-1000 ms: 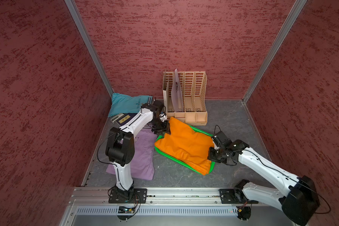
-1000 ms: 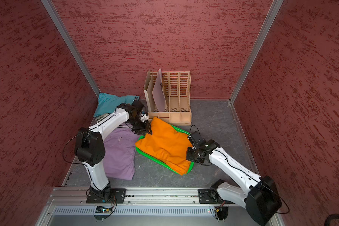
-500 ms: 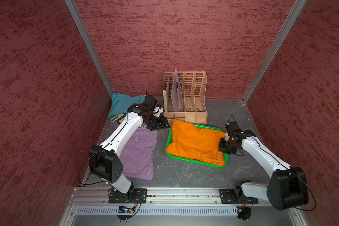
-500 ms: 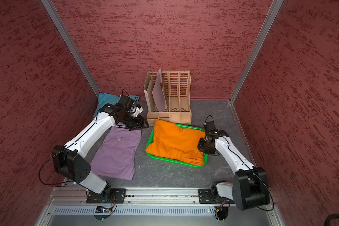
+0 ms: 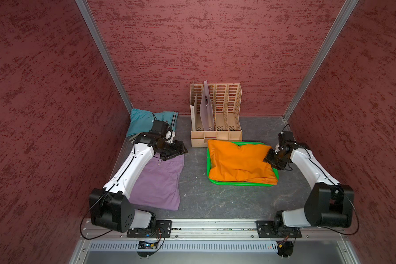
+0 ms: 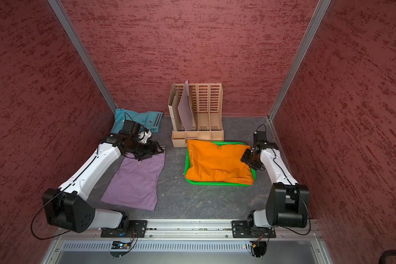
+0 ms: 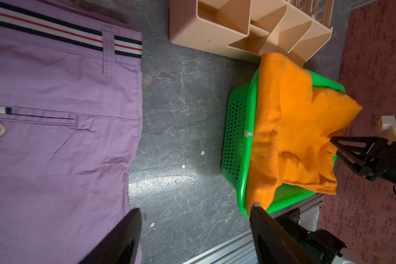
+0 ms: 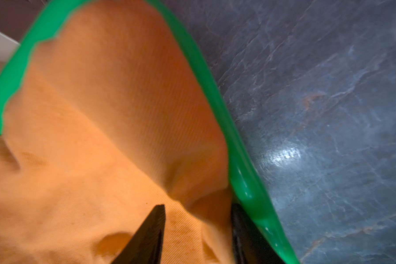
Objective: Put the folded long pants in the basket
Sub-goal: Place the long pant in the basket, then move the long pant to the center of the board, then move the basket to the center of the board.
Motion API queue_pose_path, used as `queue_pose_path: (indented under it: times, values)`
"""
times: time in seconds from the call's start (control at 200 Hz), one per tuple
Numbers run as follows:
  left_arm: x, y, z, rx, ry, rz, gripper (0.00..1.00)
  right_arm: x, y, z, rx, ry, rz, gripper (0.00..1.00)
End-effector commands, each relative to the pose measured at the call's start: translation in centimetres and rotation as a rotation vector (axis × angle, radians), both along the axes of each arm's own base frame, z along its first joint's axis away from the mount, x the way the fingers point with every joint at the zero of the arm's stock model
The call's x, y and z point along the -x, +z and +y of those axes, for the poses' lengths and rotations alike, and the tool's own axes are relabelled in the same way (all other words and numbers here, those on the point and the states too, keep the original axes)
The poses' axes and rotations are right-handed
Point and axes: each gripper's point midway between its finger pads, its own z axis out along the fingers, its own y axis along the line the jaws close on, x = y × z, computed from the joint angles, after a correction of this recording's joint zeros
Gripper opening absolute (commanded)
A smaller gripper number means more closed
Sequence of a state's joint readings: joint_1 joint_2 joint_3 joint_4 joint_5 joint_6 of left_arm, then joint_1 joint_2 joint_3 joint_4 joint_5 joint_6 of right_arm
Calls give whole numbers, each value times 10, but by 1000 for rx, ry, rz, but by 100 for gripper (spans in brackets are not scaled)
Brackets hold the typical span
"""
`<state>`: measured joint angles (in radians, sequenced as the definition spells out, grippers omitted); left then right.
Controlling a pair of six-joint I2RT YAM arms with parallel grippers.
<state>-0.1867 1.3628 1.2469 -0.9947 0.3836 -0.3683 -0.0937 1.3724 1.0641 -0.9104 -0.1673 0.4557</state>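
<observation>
Folded bright orange pants (image 5: 239, 163) heaped in green perforated basket (image 7: 234, 137), overhanging its rim; lilac pants (image 5: 160, 182) with striped waistband lying flat, apart from it; turquoise pants (image 5: 142, 120) folded, farther back

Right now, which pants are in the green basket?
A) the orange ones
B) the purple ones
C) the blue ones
A: the orange pants lie in the basket, while the purple pants and blue pants lie on the table.
</observation>
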Motion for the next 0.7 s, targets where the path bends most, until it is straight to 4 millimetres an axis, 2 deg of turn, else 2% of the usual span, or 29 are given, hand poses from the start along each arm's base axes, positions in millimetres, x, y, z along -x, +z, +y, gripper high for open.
queue_pose_path:
  times: [0.0,0.075,0.2,0.316,0.431,0.486,0.516,0.576,0.646,0.696]
  values:
    - [-5,1,18,-6,92,-45,92,-9,61,-7,49,-10,-197,60]
    - [-5,2,29,2,145,-75,100,-3,79,-7,85,13,-241,66]
    - [-4,5,48,12,227,-127,100,9,104,-7,117,30,-306,73]
    - [0,1,65,4,303,-124,100,13,137,14,100,117,-462,83]
    - [6,-12,60,60,292,-90,100,18,165,70,-33,301,-627,83]
    - [8,-22,57,82,297,-70,100,23,170,102,-124,383,-677,80]
    - [8,-29,57,88,310,-51,97,26,170,120,-166,432,-699,78]
    - [8,-40,51,102,315,-21,90,32,164,153,-224,511,-712,75]
    - [3,-59,46,70,320,9,75,41,152,190,-271,606,-706,75]
    - [-1,-74,40,26,310,34,72,45,139,209,-280,644,-677,73]
